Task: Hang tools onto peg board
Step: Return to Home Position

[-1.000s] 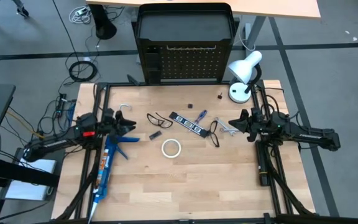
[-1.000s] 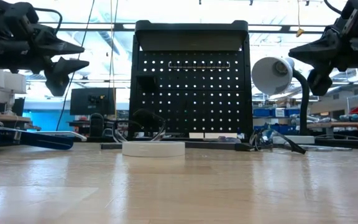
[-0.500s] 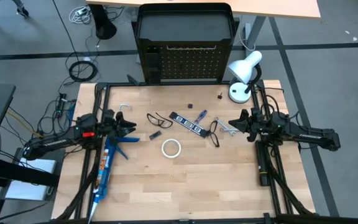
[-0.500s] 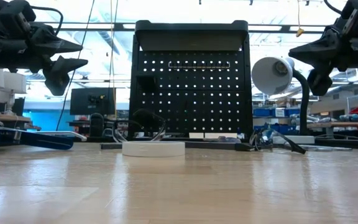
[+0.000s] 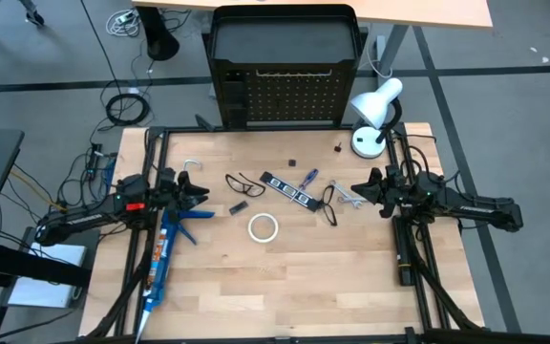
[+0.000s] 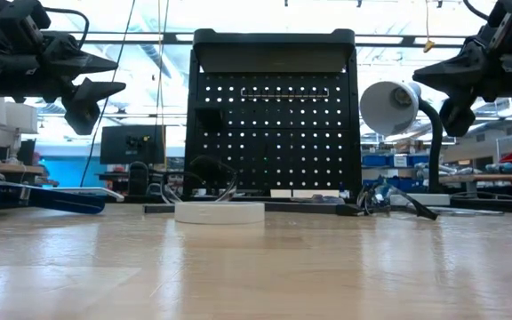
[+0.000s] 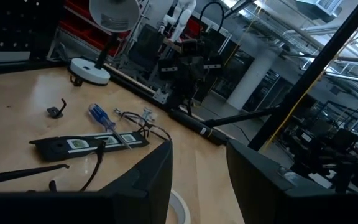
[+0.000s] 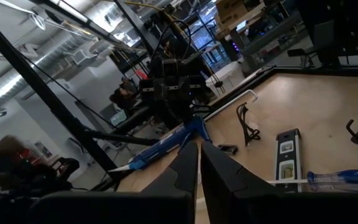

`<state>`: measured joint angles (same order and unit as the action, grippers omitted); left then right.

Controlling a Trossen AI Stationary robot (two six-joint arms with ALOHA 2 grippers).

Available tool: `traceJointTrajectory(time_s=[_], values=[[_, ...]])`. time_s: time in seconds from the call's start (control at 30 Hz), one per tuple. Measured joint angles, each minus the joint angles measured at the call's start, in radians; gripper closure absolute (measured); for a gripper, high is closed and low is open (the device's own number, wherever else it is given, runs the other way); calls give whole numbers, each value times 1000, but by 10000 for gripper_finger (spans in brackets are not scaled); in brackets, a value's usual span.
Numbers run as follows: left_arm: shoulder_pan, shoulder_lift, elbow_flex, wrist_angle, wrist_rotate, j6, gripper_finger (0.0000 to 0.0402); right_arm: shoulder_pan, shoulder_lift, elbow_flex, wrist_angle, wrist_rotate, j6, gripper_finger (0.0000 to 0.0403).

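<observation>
Wooden table (image 5: 304, 277), tape ring (image 5: 263, 227) between gaping left claw (image 5: 199, 196), closed right claw (image 5: 358, 188)

Wooden table (image 5: 285, 287). White tape ring (image 5: 263, 226) sits near centre. From the ring:
- black strip with white marks (image 5: 287, 189) at 1 o'clock, with the blue-handled screwdriver (image 5: 308, 179) just beyond it
- black-framed glasses at 11
- wrenches (image 5: 349, 196) at 2
- lamp base (image 5: 368, 141) farther out at 2, in the corner
- blue caulk gun (image 5: 165, 244) at 9
- peg board (image 5: 285, 96) at the 12 o'clock edge

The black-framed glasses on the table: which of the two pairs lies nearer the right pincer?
The black-framed glasses beside the silver wrench, ahead of the right pincer. The other pair lies beyond the black strip, toward the left arm.
</observation>
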<state>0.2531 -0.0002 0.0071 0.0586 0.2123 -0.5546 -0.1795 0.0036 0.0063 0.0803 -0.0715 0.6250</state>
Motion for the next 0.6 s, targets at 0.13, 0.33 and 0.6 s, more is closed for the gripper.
traceJointTrajectory(time_s=[0.13,0.33,0.6], values=[[0,0,0,0,0,0,245,0,0,0,0,0,0,379],[0,0,0,0,0,0,245,0,0,0,0,0,0,378],[0,0,0,0,0,0,245,0,0,0,0,0,0,377]])
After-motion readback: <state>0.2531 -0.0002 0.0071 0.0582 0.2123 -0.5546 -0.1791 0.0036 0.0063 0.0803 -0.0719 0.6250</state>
